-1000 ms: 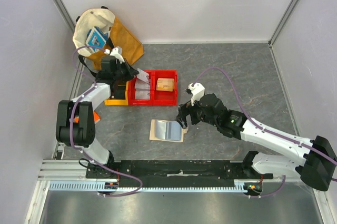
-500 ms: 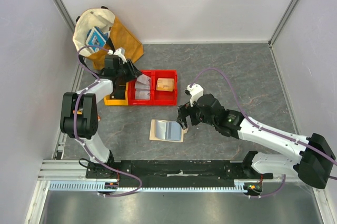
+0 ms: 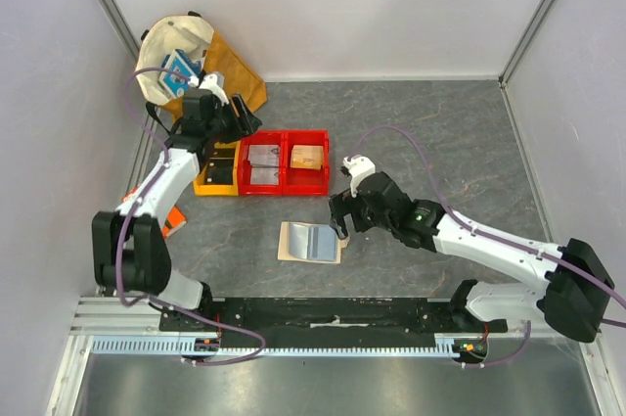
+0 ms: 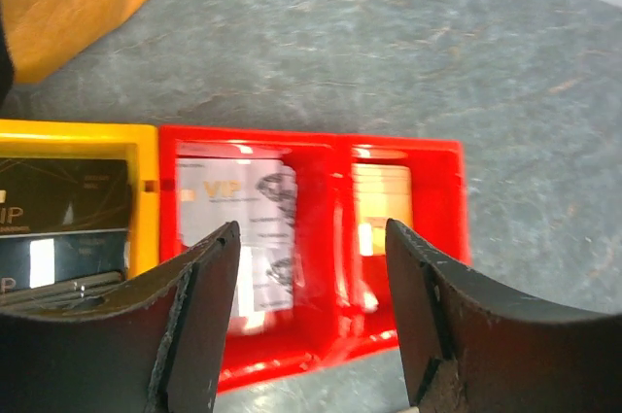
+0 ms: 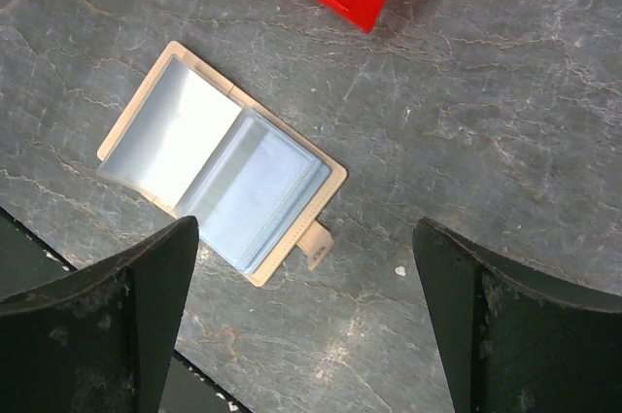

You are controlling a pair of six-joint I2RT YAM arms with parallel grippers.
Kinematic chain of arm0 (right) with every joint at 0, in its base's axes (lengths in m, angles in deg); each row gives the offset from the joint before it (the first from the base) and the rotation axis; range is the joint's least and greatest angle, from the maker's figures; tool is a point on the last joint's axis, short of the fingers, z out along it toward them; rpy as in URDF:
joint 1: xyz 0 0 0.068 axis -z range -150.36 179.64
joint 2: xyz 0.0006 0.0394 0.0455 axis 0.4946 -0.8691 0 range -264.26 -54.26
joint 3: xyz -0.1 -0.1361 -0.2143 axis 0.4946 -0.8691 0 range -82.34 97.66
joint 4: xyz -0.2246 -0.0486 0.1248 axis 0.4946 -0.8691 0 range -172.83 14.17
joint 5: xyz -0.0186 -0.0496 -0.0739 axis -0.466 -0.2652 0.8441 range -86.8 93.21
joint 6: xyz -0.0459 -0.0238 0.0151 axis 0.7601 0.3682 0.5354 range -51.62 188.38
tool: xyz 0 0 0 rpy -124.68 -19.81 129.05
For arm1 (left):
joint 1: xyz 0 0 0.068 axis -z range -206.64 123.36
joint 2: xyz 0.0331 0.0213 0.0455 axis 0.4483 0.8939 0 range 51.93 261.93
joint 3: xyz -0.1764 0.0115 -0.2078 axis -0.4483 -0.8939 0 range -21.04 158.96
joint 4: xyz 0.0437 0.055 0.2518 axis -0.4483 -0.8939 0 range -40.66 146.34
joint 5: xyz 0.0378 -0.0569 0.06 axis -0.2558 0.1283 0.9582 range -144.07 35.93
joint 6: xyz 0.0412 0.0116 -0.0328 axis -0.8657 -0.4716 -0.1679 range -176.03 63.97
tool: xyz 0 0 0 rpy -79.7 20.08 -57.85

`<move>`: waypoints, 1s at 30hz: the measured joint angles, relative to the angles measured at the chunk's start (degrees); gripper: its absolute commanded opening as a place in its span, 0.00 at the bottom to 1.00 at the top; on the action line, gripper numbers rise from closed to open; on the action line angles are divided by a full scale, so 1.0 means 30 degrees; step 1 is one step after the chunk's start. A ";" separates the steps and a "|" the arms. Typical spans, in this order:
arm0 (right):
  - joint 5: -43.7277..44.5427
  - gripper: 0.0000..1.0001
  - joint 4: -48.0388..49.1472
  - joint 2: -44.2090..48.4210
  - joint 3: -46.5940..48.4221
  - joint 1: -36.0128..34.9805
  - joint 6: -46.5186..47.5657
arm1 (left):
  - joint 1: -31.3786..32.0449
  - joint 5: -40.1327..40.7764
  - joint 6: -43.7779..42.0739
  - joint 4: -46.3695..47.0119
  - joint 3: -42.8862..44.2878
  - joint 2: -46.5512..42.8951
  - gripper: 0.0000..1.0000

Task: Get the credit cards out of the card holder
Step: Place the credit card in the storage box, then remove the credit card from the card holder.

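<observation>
The beige card holder (image 3: 311, 242) lies open on the grey table, its pale blue sleeves (image 5: 222, 180) facing up and its snap tab pointing right. My right gripper (image 3: 339, 221) hangs open just above the holder's right edge, holding nothing (image 5: 304, 230). My left gripper (image 3: 241, 122) is open and holds nothing at the back edge of the bins (image 4: 311, 228). A light grey credit card (image 4: 238, 228) printed "VIP" lies in the left compartment of the red bin (image 3: 284, 191). Dark cards (image 4: 63, 219) lie in the yellow bin (image 3: 202, 188).
A tan block (image 3: 307, 157) sits in the red bin's right compartment. A cream and tan bag (image 3: 186, 64) lies at the back left corner. A small orange item (image 3: 177, 217) lies by the left arm. Walls close in left, back and right.
My left gripper opened and let go of the grey card, which now lies flat in the red bin. The left gripper then rose. The right arm barely moved.
</observation>
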 measured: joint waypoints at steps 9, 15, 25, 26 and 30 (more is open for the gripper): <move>-0.0765 0.85 -0.0219 -0.2470 0.1355 -0.0007 -0.1537 | 0.5581 0.0328 0.1829 -0.1246 -0.3293 -0.6834 0.60; -0.1457 0.69 -0.0211 -0.4306 0.1501 -0.0007 -0.3162 | 0.9078 0.0117 0.4014 -0.1464 -0.7883 -0.8714 0.51; -0.2339 0.49 0.0750 -0.6484 0.1355 -0.0007 -0.5158 | 1.0601 -0.0350 0.7278 0.0641 -1.2881 -0.8247 0.26; -0.2346 0.47 0.0772 -0.6557 0.1341 -0.0007 -0.5187 | 1.0622 -0.0364 0.7468 0.0925 -1.2947 -0.8021 0.25; -0.2339 0.43 0.1005 -0.7621 0.1137 -0.0007 -0.5625 | 1.0695 -0.0466 0.8422 0.2463 -1.3289 -0.6790 0.23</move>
